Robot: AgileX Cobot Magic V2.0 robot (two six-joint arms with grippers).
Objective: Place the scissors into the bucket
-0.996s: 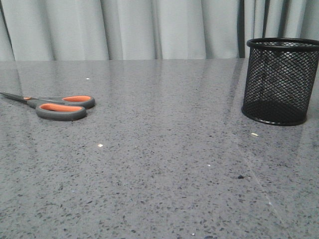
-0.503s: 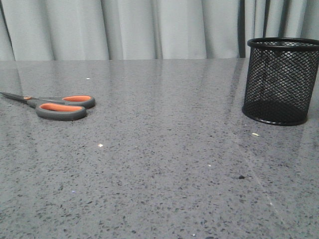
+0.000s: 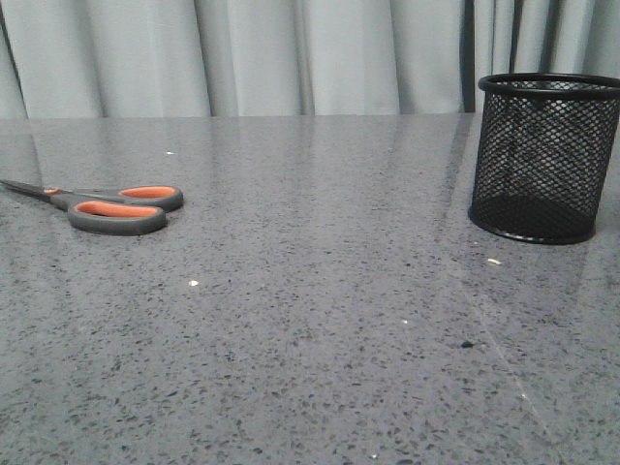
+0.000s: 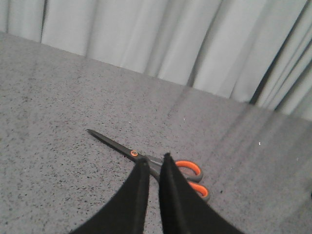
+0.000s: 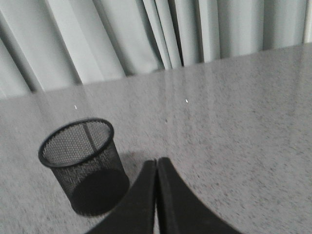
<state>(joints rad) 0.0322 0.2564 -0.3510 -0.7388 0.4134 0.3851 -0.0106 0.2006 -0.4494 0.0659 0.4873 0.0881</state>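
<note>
The scissors lie flat on the grey table at the left, dark grey handles lined orange, blades pointing left. In the left wrist view the scissors lie just beyond my left gripper, which hovers above them with its jaws a narrow gap apart and empty. The black wire-mesh bucket stands upright at the far right. In the right wrist view the bucket is beside my right gripper, which is shut and empty. Neither gripper shows in the front view.
The speckled grey table stretches wide between the scissors and the bucket. Pale curtains hang along the table's far edge.
</note>
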